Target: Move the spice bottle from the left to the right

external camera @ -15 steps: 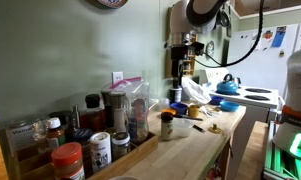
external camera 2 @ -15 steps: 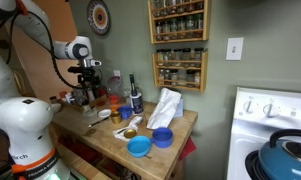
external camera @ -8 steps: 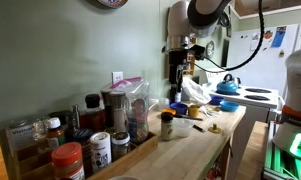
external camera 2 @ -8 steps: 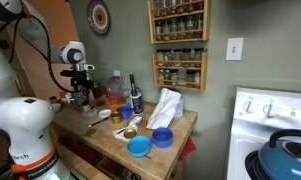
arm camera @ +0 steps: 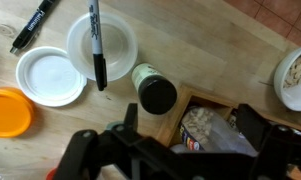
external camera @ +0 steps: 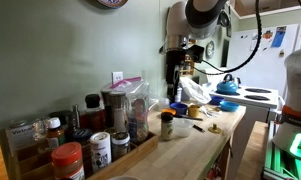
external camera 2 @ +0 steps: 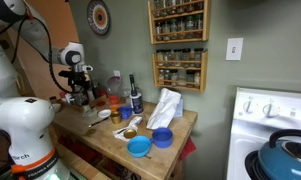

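The spice bottle [arm camera: 155,90], a short jar with a dark cap and tan body, stands upright on the wooden counter [arm camera: 220,45]. In an exterior view it stands near the counter's middle [external camera: 167,126]. My gripper [arm camera: 190,128] is open and empty, its jaws wide apart. It hangs high above the counter in both exterior views [external camera: 177,72] [external camera 2: 82,90]. In the wrist view the bottle lies just inside the left finger [arm camera: 130,118], and a wooden tray [arm camera: 180,112] with a plastic bag [arm camera: 205,130] lies between the fingers.
A white lid [arm camera: 52,76], a white dish with a black marker across it [arm camera: 96,45], an orange lid [arm camera: 8,110] and another marker [arm camera: 32,25] lie near the bottle. A bowl [arm camera: 295,75] is at the right. Larger jars [external camera: 68,160] stand in the tray.
The arm shifted sideways over the counter in the last second and is still moving. The bottle has not moved.
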Controlling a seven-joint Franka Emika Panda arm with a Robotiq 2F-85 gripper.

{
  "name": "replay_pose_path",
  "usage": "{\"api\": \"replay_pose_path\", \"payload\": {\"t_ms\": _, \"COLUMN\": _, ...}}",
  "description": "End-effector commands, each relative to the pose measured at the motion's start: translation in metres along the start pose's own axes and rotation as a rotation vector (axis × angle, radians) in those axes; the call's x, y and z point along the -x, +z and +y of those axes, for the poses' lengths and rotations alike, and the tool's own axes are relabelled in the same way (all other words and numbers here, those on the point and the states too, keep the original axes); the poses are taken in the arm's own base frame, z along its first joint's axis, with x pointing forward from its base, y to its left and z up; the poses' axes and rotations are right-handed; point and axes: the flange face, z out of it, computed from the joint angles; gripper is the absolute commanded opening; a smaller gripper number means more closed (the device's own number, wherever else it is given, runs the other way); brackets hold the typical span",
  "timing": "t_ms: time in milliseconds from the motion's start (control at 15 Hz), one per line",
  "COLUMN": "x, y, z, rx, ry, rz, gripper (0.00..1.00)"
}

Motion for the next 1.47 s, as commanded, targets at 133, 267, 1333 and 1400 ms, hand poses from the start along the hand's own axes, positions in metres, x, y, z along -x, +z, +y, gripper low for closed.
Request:
{"api": "replay_pose_path", "payload": {"t_ms": 133, "x": -0.021, "y": 0.044, "z": -0.024, "rx": 0.184, "ry": 0.029, "rz": 0.004, "gripper": 1.00}}
{"api": "replay_pose_path", "payload": {"t_ms": 267, "x": -0.027, "y": 0.056, "z": -0.029, "rx": 0.250, "ry": 0.038, "rz": -0.012, "gripper": 1.00}}
{"api": "replay_pose_path", "payload": {"t_ms": 1333, "x": -0.058, "y": 0.103, "z": -0.025, "rx": 0.339, "ry": 0.062, "rz": -0.203, "gripper": 0.68}}
{"api": "replay_pose_path", "payload": {"t_ms": 1400, "x": -0.059, "y": 0.105, "z": -0.024, "rx": 0.335, "ry": 0.065, "rz": -0.210, "gripper": 0.58}}
